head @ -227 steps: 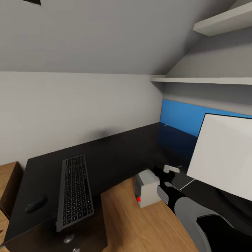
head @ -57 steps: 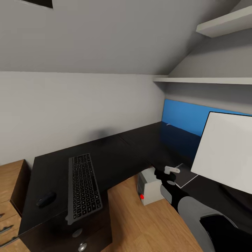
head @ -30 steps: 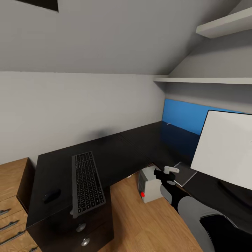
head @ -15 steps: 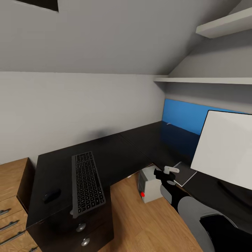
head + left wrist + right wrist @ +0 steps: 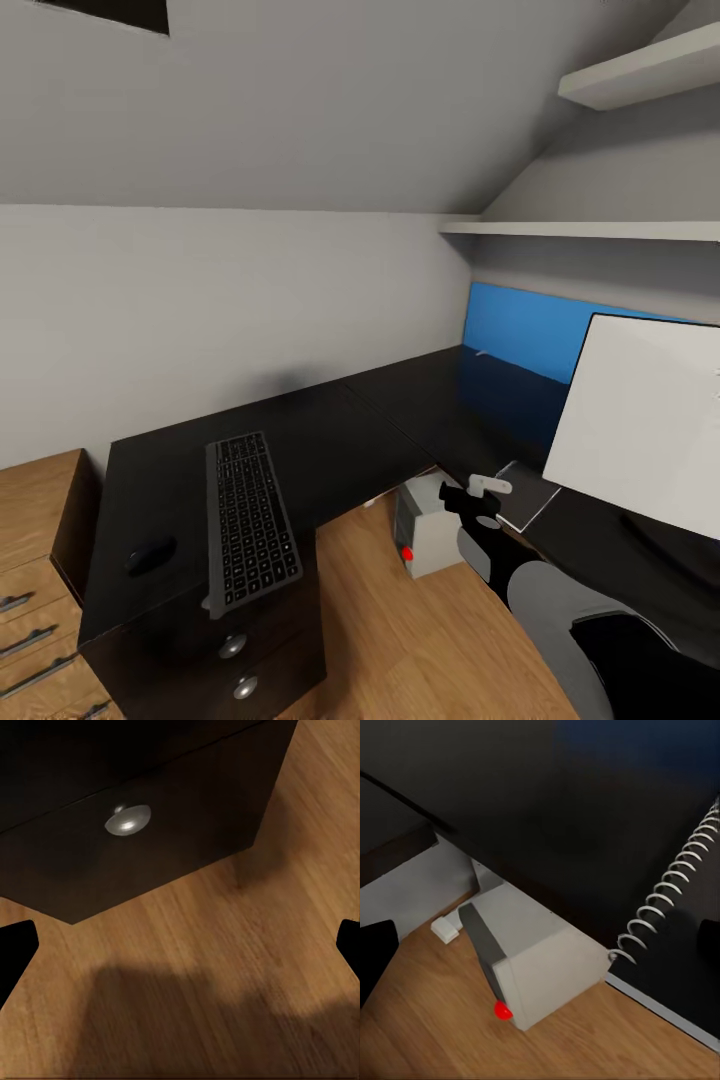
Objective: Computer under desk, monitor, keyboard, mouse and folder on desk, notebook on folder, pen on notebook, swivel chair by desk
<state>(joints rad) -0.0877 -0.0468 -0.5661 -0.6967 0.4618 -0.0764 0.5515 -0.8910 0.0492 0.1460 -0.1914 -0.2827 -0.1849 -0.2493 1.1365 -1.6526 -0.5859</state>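
Observation:
The black desk (image 5: 330,440) carries the grey keyboard (image 5: 250,520) near its left end, with the dark mouse (image 5: 150,555) to its left. At the right stands the monitor (image 5: 650,430), white back toward me. The computer (image 5: 425,525) sits on the floor under the desk. A black spiral notebook (image 5: 522,497) lies by the monitor. My right gripper (image 5: 480,497) hovers at the desk's inner edge, open and empty, above the computer (image 5: 532,967) and notebook (image 5: 675,960). My left gripper (image 5: 180,952) is open over the wood floor by a desk drawer knob (image 5: 127,820).
A blue wall panel (image 5: 520,340) runs behind the desk's right wing, with white shelves (image 5: 600,230) above it under a sloping ceiling. A light wooden chest of drawers (image 5: 30,570) stands left of the desk. Wood floor (image 5: 420,640) fills the desk's inner corner.
Over the frames the view has shifted, so the desk and keyboard sit further right in the picture. Nothing on the desk has moved, and both grippers stay as they were.

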